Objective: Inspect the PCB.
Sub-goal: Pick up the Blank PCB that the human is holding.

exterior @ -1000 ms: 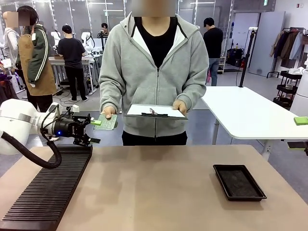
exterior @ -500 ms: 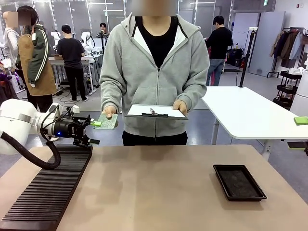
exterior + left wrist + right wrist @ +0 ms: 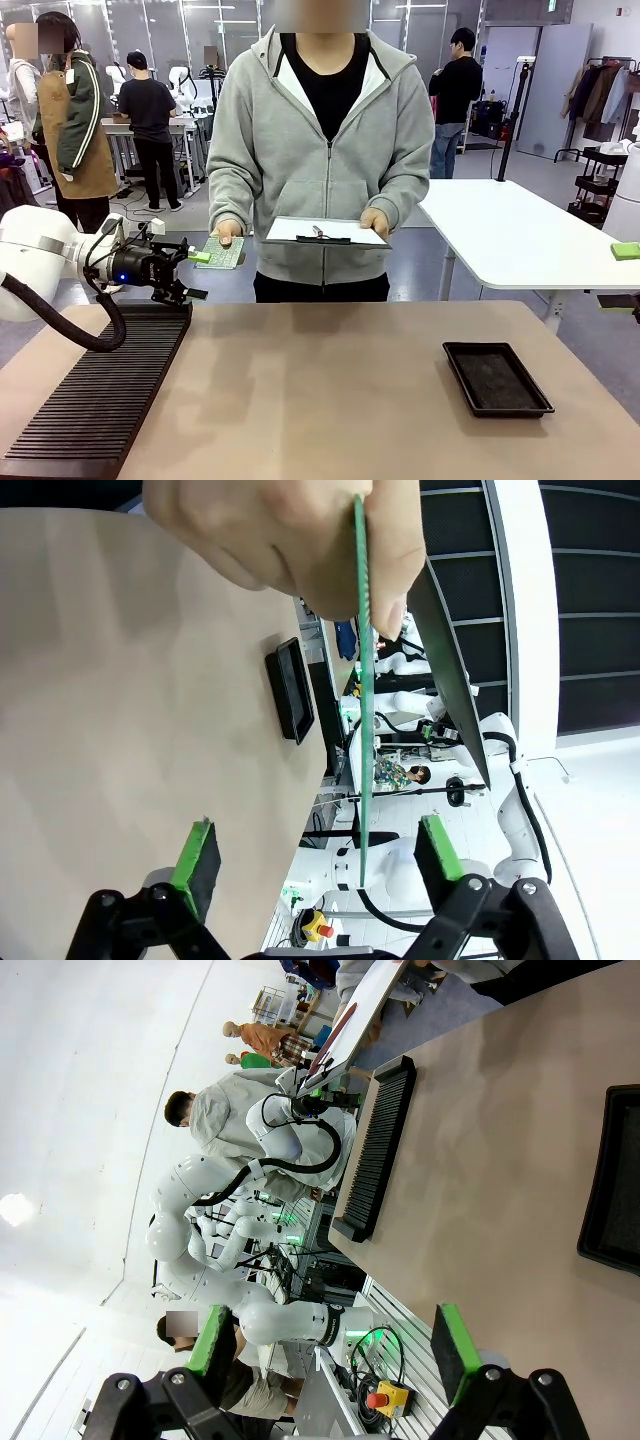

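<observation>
Person's hand (image 3: 290,530) offers the PCB (image 3: 361,680) edge-on, inside the spread left gripper (image 3: 318,850), ready for a pinch; right gripper (image 3: 333,1338) spread, idle.

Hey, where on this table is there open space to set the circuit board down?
The widest bare patch of tan tabletop lies between the black slatted rack on the left and the shallow black tray on the right. Crowded: the far-left edge, where the open left gripper straddles the green circuit board in a person's hand.
</observation>
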You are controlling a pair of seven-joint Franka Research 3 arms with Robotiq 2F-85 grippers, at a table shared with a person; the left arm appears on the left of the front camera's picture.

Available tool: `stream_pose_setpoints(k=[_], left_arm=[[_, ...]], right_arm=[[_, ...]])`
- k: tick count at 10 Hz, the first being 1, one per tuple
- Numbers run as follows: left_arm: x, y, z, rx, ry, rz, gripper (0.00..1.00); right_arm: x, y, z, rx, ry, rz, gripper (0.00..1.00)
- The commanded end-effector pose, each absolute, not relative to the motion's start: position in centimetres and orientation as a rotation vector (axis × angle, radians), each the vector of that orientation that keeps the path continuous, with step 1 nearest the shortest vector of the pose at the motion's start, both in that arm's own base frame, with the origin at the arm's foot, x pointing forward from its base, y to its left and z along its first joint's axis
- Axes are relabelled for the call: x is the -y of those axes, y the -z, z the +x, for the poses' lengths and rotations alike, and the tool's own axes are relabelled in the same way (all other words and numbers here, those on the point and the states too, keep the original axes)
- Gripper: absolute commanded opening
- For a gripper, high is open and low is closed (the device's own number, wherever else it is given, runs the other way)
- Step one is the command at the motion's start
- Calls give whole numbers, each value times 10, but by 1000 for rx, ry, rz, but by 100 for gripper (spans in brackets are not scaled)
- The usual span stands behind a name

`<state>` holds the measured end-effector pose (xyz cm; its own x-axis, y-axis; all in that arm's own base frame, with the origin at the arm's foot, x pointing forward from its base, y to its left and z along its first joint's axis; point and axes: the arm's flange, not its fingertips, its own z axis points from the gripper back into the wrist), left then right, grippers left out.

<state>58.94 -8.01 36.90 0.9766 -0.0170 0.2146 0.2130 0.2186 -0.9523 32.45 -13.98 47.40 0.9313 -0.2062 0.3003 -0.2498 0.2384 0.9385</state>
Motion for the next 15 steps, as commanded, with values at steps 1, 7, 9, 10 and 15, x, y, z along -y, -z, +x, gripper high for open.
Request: stream_pose_setpoints(k=[1,7,9,10,15], left_arm=[[81,-370,590,179,150,-1355,100],[70,-381,565,95,194,-1392,100],[44,-391,515,47,232,-1431,100],[32,-396,495,43,240,-1459,100],[-32,-391,391,127,248,-1448,100]], right_arm=[[140,-476,326,410,-41,1347,100],[140,-476,326,410,-41,1347,100],[140,-476,326,410,-41,1347,100],[140,-476,326,410,-41,1347,100],[140,-476,326,410,-41,1347,100]])
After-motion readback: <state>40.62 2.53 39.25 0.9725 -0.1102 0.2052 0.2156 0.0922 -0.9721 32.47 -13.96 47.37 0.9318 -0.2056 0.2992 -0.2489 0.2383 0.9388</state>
